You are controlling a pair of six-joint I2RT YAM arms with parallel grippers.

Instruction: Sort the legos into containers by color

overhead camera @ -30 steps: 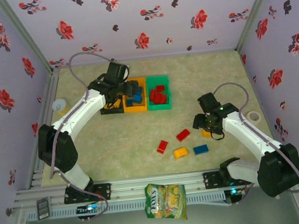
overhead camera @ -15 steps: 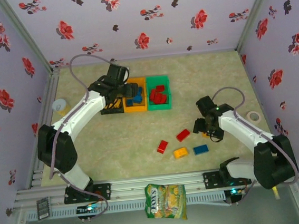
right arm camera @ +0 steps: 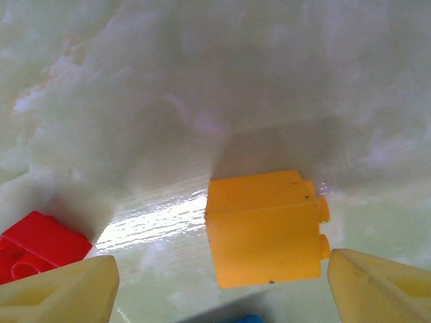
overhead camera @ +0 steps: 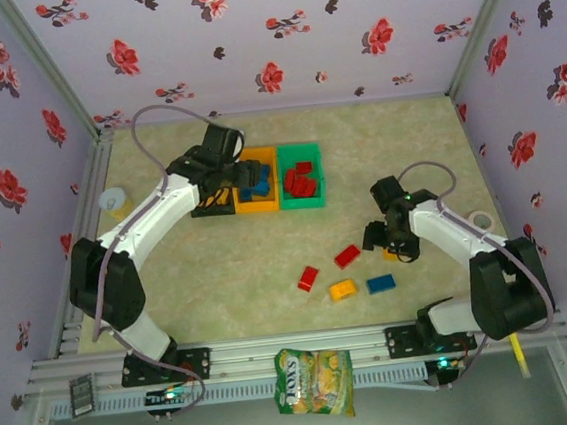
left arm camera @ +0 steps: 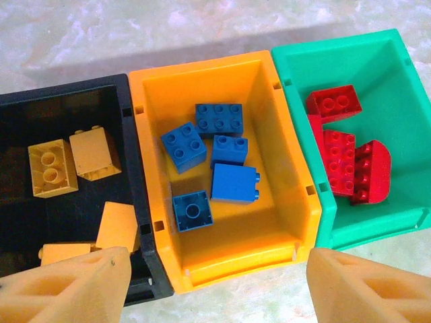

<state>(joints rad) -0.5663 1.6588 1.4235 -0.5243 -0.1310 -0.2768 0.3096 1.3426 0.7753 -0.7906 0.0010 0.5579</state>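
Holding left tool [left arm camera: 215, 289] open and empty above bins [left arm camera: 296, 168], apparently on standby. Straddling yellow brick [right arm camera: 262, 229] on bench [overhead camera: 220, 279], right of bins and nearer, with right tool [right arm camera: 217, 282]: jaws apart, nothing gripped, evidently lining up a pinch.

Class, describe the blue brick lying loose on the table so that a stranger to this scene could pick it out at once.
From the row of three bins on the table, come toward the near edge and right to the loose bricks. The blue brick lies just right of a yellow brick. It is the only blue one outside the bins.
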